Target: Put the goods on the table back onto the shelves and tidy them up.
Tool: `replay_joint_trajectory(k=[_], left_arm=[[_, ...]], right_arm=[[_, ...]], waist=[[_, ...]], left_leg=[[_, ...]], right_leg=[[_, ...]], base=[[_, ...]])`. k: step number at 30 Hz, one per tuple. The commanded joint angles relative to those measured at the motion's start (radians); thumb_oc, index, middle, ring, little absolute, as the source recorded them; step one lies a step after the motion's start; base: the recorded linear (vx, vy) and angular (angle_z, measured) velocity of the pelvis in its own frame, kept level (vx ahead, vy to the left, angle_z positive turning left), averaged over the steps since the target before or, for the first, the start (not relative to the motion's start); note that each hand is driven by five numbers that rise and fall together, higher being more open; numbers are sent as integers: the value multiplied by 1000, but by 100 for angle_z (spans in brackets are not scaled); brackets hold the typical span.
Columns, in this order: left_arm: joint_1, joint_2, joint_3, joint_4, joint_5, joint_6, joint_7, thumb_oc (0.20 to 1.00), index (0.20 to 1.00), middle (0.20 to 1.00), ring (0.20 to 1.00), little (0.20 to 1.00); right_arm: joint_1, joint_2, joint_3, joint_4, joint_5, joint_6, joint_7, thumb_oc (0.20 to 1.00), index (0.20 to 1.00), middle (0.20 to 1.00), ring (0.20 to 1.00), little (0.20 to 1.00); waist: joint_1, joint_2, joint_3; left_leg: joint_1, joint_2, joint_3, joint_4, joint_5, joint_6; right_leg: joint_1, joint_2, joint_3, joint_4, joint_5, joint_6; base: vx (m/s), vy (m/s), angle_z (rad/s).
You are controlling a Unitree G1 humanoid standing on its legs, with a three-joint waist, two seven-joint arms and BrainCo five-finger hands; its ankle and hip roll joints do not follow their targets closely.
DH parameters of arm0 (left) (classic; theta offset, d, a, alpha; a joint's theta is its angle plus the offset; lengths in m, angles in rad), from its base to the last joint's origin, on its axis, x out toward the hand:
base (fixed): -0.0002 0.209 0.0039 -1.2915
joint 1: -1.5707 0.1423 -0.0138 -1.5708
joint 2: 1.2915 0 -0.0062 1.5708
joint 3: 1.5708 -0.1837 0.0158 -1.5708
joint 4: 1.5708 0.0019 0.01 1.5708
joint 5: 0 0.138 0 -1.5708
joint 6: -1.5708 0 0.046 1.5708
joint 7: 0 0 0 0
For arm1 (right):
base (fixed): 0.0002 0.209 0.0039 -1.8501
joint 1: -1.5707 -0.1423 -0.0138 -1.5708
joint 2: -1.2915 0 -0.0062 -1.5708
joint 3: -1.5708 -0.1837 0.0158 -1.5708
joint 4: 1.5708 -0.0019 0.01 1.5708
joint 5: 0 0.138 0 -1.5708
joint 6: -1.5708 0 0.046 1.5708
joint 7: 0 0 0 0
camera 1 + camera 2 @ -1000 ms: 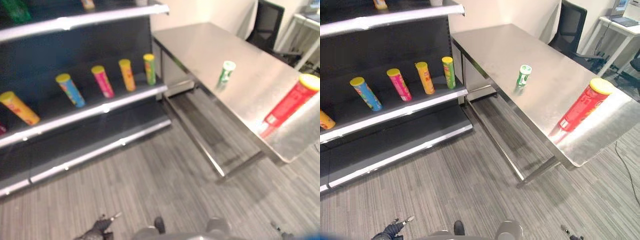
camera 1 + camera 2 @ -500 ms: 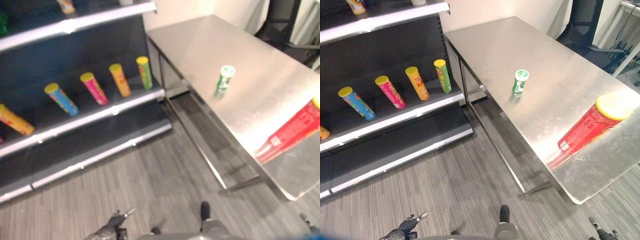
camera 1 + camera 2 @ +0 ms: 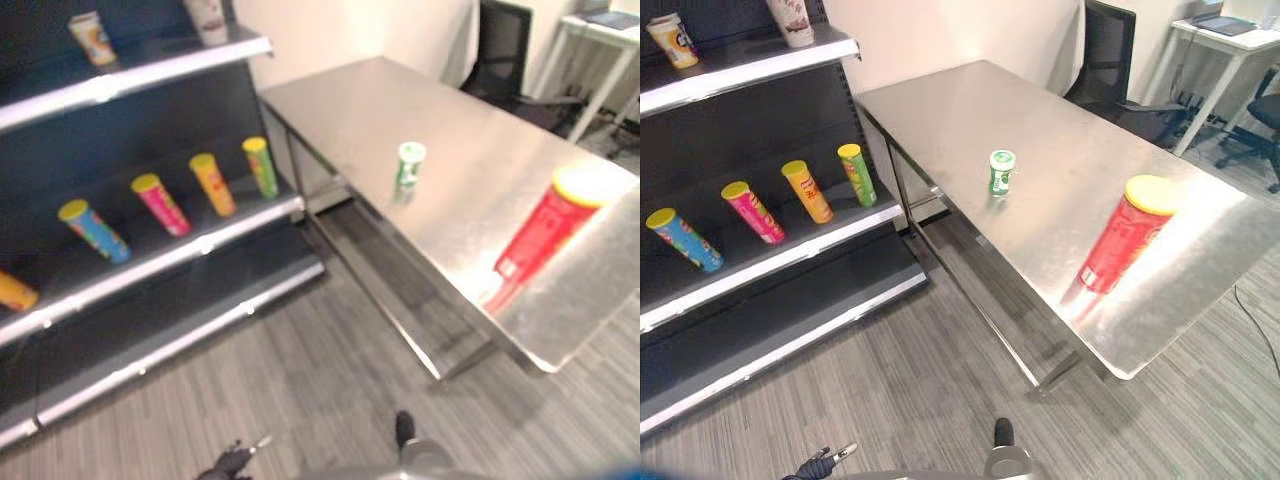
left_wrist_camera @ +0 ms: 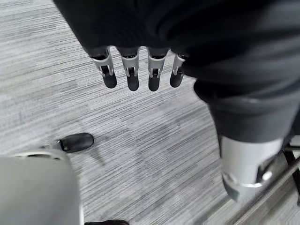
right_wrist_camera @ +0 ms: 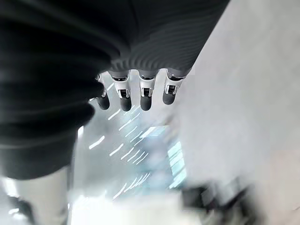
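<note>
A small green can (image 3: 1001, 172) stands upright in the middle of the steel table (image 3: 940, 110). A tall red can with a yellow lid (image 3: 1124, 235) stands nearer the table's front right corner. My left hand (image 3: 820, 465) hangs low over the floor, far from both cans. In the left wrist view its fingers (image 4: 132, 70) are straight and hold nothing. My right hand (image 5: 136, 89) is raised and points level, with straight, empty fingers. To the left, the dark shelf (image 3: 770, 262) carries leaning blue (image 3: 682, 240), pink (image 3: 752, 211), orange (image 3: 807, 191) and green (image 3: 857, 174) cans.
Two cups (image 3: 674, 40) (image 3: 792, 20) stand on the upper shelf board. A black office chair (image 3: 1110, 50) and a white desk (image 3: 1220, 25) are behind the table at the back right. Grey carpet floor (image 3: 940, 390) lies between shelf and table.
The camera has shifted, so shelf and table sit differently in the picture. The cans on the table and shelf stay where they were. My left hand still hangs low.
</note>
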Motion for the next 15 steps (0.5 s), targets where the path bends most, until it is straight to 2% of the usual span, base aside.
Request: replay_joint_trajectory(k=[1, 2, 4, 5, 9, 10, 13, 15], left_arm=[[-57, 46, -18, 46, 47, -15, -23, 1000, 1000, 1000, 1000, 1000], [-53, 50, -22, 40, 40, -17, -25, 1000, 1000, 1000, 1000, 1000], [-54, 52, -26, 34, 35, -19, -27, 1000, 1000, 1000, 1000, 1000], [-48, 52, -35, 23, 20, -16, -32, 1000, 1000, 1000, 1000, 1000], [-37, 51, -36, 20, 3, -18, -30, 1000, 1000, 1000, 1000, 1000], [-33, 53, -32, 17, -11, -17, -31, 1000, 1000, 1000, 1000, 1000], [-24, 51, -19, 19, -28, -16, -28, 1000, 1000, 1000, 1000, 1000], [-15, 50, -12, 24, -24, -15, -36, 1000, 1000, 1000, 1000, 1000]], right_arm=[[-125, -80, 73, -73, -87, -46, 63, 1000, 1000, 1000, 1000, 1000], [-195, -64, 139, -142, -38, -50, 93, 1000, 1000, 1000, 1000, 1000], [-216, -83, 173, -146, -50, -40, 108, 1000, 1000, 1000, 1000, 1000], [-282, -142, 276, -156, -82, 17, 153, 1000, 1000, 1000, 1000, 1000], [-325, -149, 336, -147, -64, 28, 181, 1000, 1000, 1000, 1000, 1000], [-330, -174, 373, -129, -105, 55, 205, 1000, 1000, 1000, 1000, 1000], [-321, -171, 389, -131, -93, 79, 236, 1000, 1000, 1000, 1000, 1000], [-289, -205, 417, -124, -138, 111, 296, 1000, 1000, 1000, 1000, 1000]], waist=[[49, -47, 17], [55, -52, 14], [65, -57, 13], [79, -70, 9], [93, -79, 7], [106, -86, 7], [110, -94, 9], [119, -100, 11]], left_leg=[[-5, 29, 17, 7, 56, -48], [-3, 28, 22, 7, 55, -48], [-3, 27, 20, 7, 55, -48], [-2, 25, 17, 7, 55, -48], [0, 23, 10, 7, 54, -46], [-2, 22, 5, 7, 55, -47], [-6, 22, -4, 7, 58, -47], [-10, 21, -11, 7, 60, -48]], right_leg=[[33, -91, -6, 28, 27, 121], [33, -96, -8, 29, 32, 121], [35, -98, -12, 31, 34, 122], [42, -104, -20, 32, 35, 122], [52, -109, -32, 34, 33, 121], [55, -113, -37, 39, 33, 121], [58, -116, -44, 44, 31, 121], [62, -122, -54, 47, 30, 122]], base=[[-35, 27, -19], [-25, 21, -18], [-25, 12, -7], [-34, 16, 3], [-14, 8, 13], [-5, 1, 10], [-11, 1, 10], [-8, 6, 12]])
